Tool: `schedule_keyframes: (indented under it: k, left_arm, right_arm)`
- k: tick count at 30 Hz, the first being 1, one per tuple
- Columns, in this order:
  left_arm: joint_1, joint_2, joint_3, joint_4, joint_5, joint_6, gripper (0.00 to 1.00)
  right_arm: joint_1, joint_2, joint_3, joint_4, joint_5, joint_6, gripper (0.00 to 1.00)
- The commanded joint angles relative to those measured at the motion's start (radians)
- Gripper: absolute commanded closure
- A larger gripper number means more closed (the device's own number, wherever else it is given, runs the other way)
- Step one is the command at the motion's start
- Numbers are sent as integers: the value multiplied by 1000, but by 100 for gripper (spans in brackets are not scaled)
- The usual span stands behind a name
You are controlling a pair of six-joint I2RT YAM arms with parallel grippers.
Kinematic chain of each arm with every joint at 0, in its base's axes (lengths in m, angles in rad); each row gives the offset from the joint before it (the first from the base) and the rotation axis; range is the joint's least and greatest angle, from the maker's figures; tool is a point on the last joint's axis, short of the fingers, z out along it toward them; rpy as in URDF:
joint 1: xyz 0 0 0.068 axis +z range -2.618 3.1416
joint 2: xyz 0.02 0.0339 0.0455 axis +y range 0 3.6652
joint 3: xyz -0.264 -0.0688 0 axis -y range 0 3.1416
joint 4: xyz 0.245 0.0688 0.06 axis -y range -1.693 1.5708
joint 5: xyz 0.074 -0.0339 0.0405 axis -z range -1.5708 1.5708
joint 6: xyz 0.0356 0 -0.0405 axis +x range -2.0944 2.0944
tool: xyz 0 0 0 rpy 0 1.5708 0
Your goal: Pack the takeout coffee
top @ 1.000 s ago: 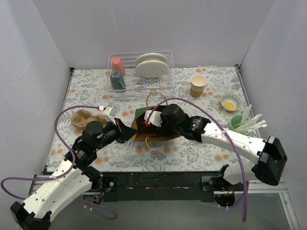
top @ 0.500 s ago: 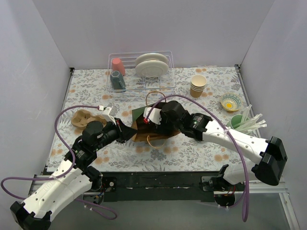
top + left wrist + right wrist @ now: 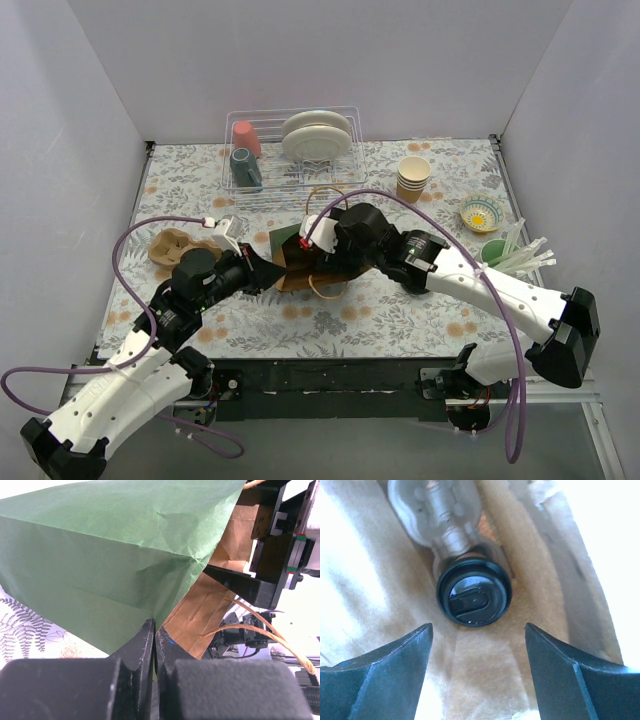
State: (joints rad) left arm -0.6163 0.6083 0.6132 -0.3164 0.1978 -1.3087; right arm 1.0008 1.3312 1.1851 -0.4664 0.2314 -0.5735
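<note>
The takeout coffee lies deep inside a paper bag, its black lid facing my right wrist camera; the cup's clear body is visible beyond the lid. The bag is green outside and brown inside and lies mid-table. My right gripper is open inside the bag, its fingertips apart on either side just short of the lid, touching nothing. In the top view its fingers are hidden in the bag. My left gripper is shut on the edge of the bag's mouth, at the bag's left side.
A dish rack with plates and cups stands at the back. A stack of tan paper cups, a patterned bowl and a green cup of straws sit at right. A cardboard cup carrier lies at left.
My right wrist has shifted a little toward the far side, and the bag and its handle have shifted with it. My left gripper keeps its hold on the bag's edge.
</note>
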Motion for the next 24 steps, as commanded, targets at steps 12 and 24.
schedule_keyframes:
  k: [12, 24]
  left_arm:
    - [1, 54, 120, -36, -51, -109, 99]
    - [1, 99, 197, -95, -135, -106, 72]
  right_arm:
    - [-11, 26, 293, -3, 69, 63, 19]
    - [-33, 26, 412, 55, 147, 222, 19]
